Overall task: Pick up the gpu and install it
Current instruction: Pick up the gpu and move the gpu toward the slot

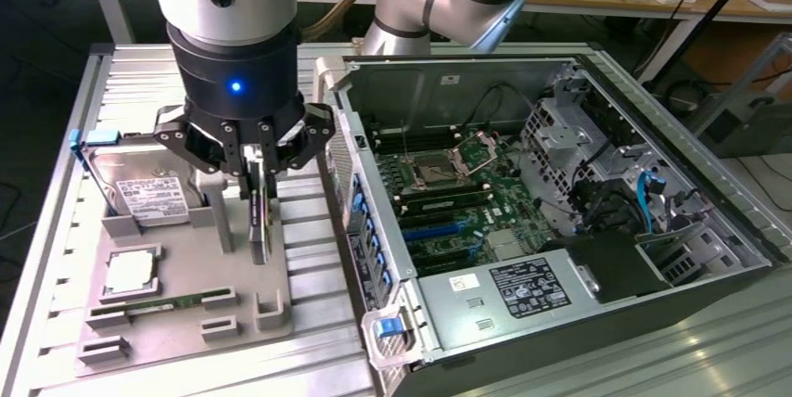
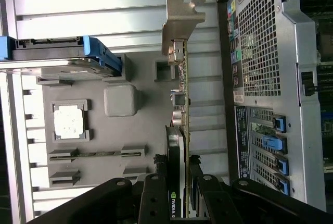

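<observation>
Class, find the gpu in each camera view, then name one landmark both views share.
Exterior view: gpu stands on edge in the end effector, over the grey tray, on the exterior view's left of the computer case.
Wrist view: gpu edge-on between tray and case, bracket away from the end effector.
Shared landmark: square silver chip in the tray.

We saw even, fairly bright light falling from above. A blue lamp (image 1: 236,87) glowed on the body over the claw (image 1: 258,174), and under the claw a soft shadow lay on the grey tray (image 1: 185,258). The gpu (image 2: 183,78) in its grip showed a pale sheen along its metal bracket. Beside the claw the ribbed table (image 2: 104,5) gleamed in bands, while the inside of the computer case (image 1: 619,334) was dim.
</observation>
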### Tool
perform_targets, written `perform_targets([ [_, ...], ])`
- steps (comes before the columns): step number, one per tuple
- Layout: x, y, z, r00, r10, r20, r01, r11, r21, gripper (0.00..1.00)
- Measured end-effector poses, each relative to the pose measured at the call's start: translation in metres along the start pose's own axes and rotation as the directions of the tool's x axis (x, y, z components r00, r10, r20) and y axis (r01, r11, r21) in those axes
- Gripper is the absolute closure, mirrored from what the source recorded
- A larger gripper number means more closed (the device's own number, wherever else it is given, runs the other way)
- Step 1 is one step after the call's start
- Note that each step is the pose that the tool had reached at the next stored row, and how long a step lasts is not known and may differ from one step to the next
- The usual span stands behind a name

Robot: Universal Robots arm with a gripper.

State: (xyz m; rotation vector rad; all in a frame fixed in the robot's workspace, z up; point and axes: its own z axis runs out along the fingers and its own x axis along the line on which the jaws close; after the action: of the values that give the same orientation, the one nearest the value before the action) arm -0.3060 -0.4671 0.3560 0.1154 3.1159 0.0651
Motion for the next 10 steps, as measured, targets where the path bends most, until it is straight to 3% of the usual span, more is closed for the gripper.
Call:
perform_targets([
  [10,-0.0001,0.0002,-0.0048,1.0,0.0,0.0,0.0,1.0,0.0,0.73],
])
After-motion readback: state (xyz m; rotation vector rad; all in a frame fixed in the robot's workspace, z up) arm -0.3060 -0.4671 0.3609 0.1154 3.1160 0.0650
